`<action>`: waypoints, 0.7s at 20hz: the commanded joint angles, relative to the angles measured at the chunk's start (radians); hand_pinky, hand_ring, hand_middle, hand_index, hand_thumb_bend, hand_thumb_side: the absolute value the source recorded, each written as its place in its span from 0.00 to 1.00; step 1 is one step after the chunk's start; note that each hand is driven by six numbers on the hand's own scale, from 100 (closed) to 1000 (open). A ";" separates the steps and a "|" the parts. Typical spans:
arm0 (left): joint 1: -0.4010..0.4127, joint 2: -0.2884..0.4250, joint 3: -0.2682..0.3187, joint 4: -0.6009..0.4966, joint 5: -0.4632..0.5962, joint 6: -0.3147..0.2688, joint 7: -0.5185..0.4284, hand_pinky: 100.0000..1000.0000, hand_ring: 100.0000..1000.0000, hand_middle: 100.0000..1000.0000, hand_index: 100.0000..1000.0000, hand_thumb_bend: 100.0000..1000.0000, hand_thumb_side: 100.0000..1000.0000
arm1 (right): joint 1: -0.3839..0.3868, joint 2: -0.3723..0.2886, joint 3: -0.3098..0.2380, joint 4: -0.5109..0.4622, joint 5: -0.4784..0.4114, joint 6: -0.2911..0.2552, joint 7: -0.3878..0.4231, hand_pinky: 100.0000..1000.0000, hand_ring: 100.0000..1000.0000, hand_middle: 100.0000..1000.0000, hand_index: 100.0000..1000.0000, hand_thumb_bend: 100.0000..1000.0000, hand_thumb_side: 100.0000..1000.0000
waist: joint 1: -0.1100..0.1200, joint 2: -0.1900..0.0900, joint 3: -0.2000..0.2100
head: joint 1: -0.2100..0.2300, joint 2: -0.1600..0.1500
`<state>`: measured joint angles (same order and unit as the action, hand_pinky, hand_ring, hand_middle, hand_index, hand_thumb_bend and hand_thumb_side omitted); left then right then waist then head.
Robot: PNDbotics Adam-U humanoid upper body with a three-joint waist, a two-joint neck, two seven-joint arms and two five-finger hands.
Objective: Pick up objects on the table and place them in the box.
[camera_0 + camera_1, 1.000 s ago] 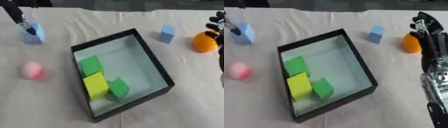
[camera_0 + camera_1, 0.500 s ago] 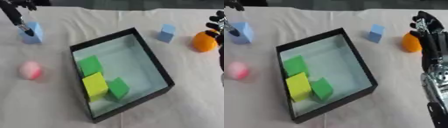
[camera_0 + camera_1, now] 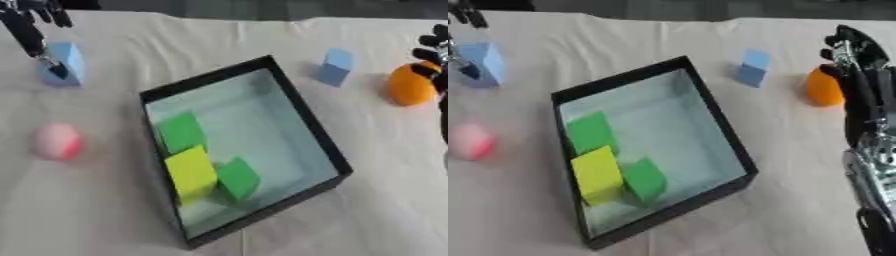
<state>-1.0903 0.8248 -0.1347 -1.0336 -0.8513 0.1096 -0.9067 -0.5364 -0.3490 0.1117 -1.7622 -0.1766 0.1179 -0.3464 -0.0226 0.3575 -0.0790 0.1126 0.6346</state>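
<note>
box [image 3: 308, 125] sits mid-table, askew, holding two green blocks [image 3: 182, 131] and a yellow block [image 3: 191, 172] between them along its left wall. left hand [image 3: 35, 30] is at far left, fingers open above a light blue block [image 3: 66, 62]. right hand [image 3: 859, 70] is at the right edge beside an orange ball [image 3: 409, 85], fingers straight, holding nothing. a second blue block [image 3: 334, 66] lies far right of the box. pink ball [image 3: 58, 141] lies left of the box.

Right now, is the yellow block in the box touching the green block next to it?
Touching. In the left eye view the yellow block lies against the smaller green block in the box, with no floor showing between them.
</note>
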 commanded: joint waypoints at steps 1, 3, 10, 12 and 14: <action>-0.011 0.037 0.023 -0.007 -0.011 0.005 0.009 0.90 0.93 0.81 0.85 0.76 0.05 | -0.016 -0.013 -0.002 -0.023 0.003 -0.001 0.003 0.80 0.81 0.75 0.85 0.00 0.63 | 0.000 -0.016 -0.002 | 0.005 -0.009; -0.009 0.039 0.028 -0.008 -0.019 0.004 0.028 0.90 0.93 0.81 0.85 0.78 0.01 | -0.017 -0.012 -0.001 -0.024 0.002 -0.001 0.003 0.80 0.80 0.75 0.84 0.00 0.63 | 0.000 -0.013 -0.005 | 0.011 -0.007; -0.004 0.035 0.044 0.008 -0.024 -0.010 0.148 0.88 0.92 0.79 0.82 0.67 0.00 | -0.027 -0.006 0.007 -0.026 0.002 0.001 0.011 0.80 0.80 0.75 0.84 0.00 0.63 | -0.004 0.000 -0.016 | 0.022 -0.012; -0.004 0.034 0.046 0.019 -0.027 -0.008 0.164 0.88 0.92 0.79 0.82 0.66 0.00 | -0.030 -0.004 0.008 -0.027 0.001 0.001 0.011 0.80 0.80 0.75 0.84 0.00 0.63 | -0.006 0.003 -0.020 | 0.026 -0.015; -0.003 0.032 0.049 0.035 -0.043 -0.002 0.175 0.88 0.92 0.79 0.82 0.64 0.00 | -0.033 -0.001 0.009 -0.028 -0.001 0.000 0.009 0.80 0.80 0.75 0.84 0.00 0.63 | -0.007 0.007 -0.024 | 0.031 -0.019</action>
<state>-1.0813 0.8262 -0.1007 -0.9968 -0.8857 0.1058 -0.7445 -0.5551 -0.3394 0.1240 -1.7636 -0.1767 0.1196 -0.3383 -0.0328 0.3856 -0.1027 0.1383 0.6301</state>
